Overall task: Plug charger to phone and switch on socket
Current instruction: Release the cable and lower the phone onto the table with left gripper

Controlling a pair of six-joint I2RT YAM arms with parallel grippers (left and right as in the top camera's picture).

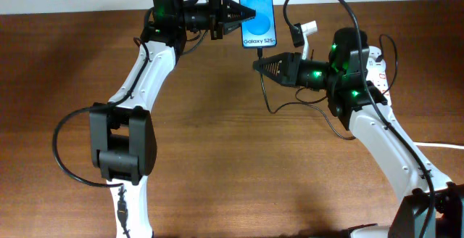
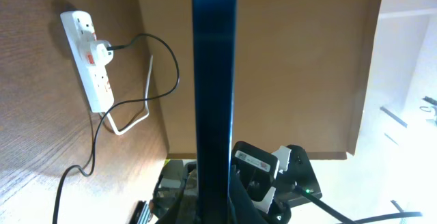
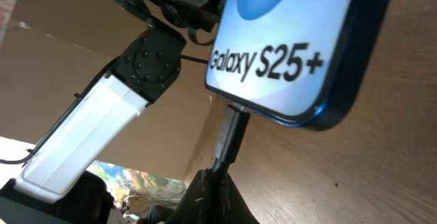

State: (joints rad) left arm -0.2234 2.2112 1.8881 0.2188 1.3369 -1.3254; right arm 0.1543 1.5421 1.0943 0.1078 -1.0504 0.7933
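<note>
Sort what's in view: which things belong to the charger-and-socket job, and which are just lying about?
Part of the job:
phone, held in the left gripper
charger, plug tip at the phone's port, held by the right gripper
socket

Just lying about:
thick white cord trailing from the socket
arm cable, a black loop
table

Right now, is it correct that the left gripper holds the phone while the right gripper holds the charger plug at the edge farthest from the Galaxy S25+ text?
Not quite. The left gripper holds the phone and the right gripper the charger plug, but at the edge nearest the Galaxy S25+ text; the right wrist view shows it.
</note>
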